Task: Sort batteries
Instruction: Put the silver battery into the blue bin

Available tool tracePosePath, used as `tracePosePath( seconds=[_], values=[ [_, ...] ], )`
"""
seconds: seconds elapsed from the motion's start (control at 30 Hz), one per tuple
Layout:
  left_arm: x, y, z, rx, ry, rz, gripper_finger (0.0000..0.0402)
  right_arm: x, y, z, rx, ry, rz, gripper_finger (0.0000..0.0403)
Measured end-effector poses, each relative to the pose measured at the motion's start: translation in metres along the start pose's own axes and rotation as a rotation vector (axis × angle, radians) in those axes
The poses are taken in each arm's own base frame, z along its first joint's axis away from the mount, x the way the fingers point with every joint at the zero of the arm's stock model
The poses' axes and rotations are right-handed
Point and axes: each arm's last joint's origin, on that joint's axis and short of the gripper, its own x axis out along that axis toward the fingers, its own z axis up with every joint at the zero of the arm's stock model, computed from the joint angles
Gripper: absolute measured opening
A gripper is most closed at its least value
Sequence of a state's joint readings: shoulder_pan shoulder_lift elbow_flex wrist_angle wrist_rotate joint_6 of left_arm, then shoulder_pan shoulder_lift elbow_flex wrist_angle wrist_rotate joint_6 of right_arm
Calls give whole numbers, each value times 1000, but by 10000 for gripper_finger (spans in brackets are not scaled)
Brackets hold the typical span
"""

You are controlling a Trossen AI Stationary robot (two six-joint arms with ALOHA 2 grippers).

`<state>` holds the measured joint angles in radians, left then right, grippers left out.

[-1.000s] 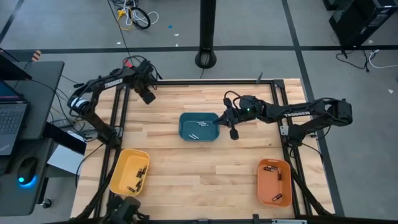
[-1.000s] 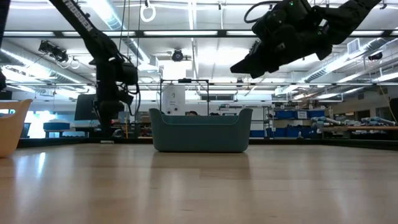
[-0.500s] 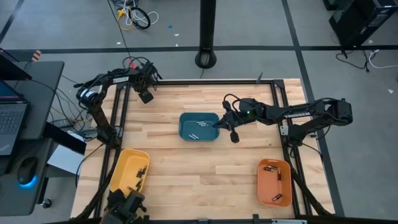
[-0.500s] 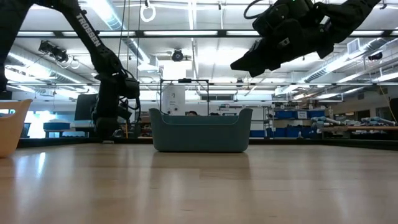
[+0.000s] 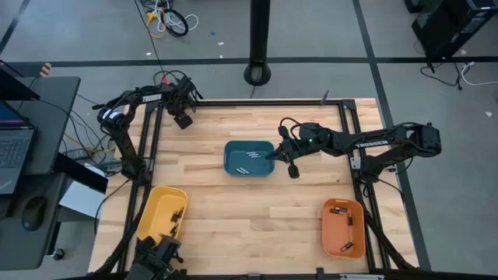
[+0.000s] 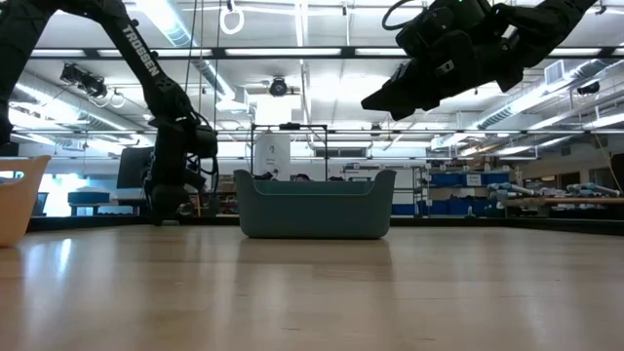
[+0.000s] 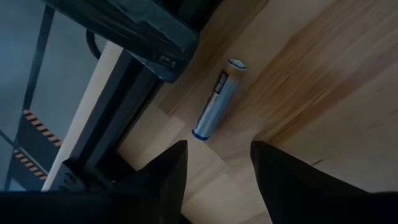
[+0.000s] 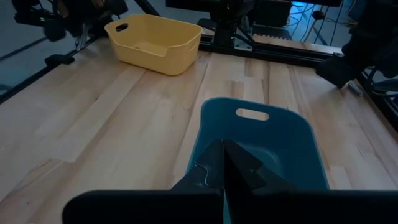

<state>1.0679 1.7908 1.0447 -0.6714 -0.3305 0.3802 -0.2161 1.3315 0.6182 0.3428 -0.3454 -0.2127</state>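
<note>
my left pincer (image 7: 214, 165) hangs released at the counter's (image 5: 233, 210) far left corner, a battery (image 7: 217, 99) lying on the wood just ahead of its fingers. my right pincer (image 8: 222, 163) is clenched on nothing over the blue tray's (image 5: 249, 159) rim; more batteries (image 5: 247, 156) lie inside, below it.

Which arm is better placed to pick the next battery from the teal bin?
Right, probably. The right gripper hangs shut over the teal bin, where batteries lie. The left gripper is open at the far-left table edge, above one stray battery.
</note>
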Motion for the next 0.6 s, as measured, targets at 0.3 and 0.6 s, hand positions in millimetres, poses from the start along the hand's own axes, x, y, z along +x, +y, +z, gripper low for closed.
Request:
tracePosePath(
  seconds=[0.3,0.6],
  values=[
    [0,2,2,-34,-29,-24,190,0,0,0,-4,0,0,7],
    [5,9,7,-111,-84,-74,190,0,0,0,-8,-4,15,8]
  ],
)
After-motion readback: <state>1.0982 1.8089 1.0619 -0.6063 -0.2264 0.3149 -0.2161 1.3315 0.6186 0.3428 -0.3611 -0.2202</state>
